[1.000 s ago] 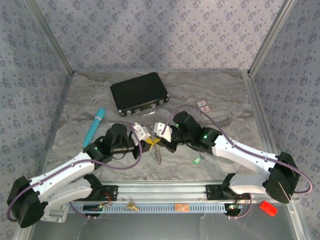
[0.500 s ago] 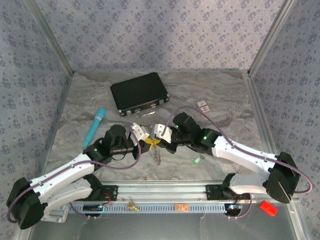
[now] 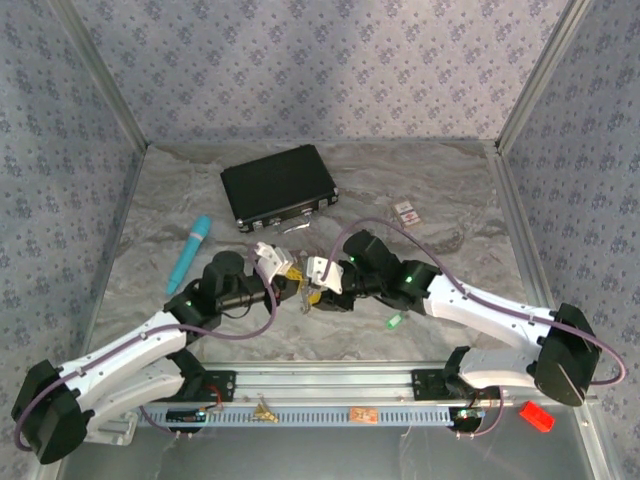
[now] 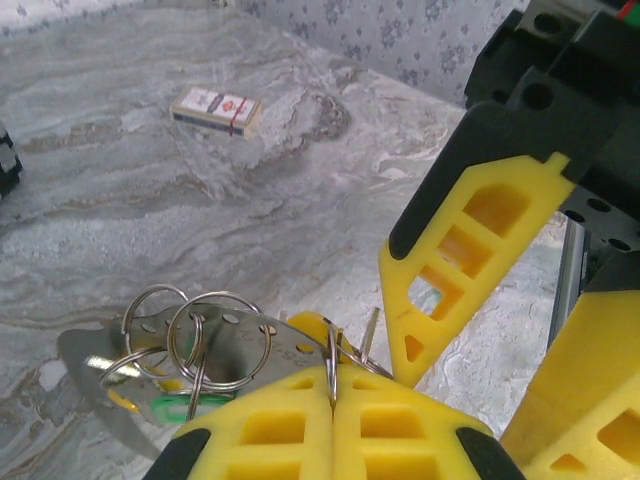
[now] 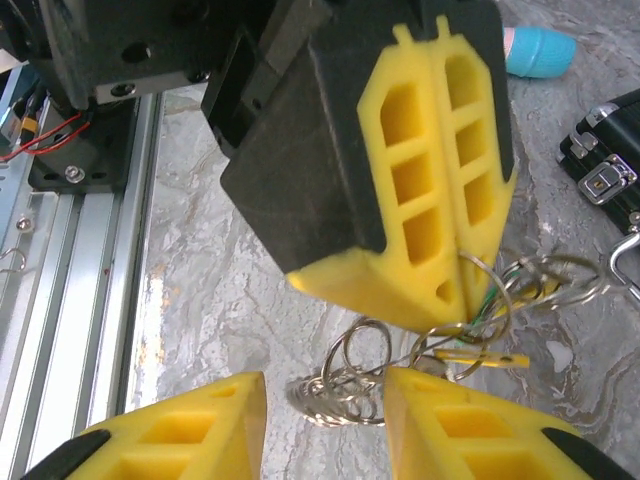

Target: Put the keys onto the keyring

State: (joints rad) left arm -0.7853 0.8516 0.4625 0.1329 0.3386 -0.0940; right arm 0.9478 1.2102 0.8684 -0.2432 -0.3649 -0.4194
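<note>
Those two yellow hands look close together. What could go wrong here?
The left hand pinches the keyring only at its fingertips, so it could slip out. The open right hand hangs close; closing in might knock the keyring loose. A green key lies beside the right arm and might get swept aside.

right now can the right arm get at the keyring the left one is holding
Probably yes: the keyring dangles from the shut left fingers just ahead of the open right fingers, nothing between them.
</note>
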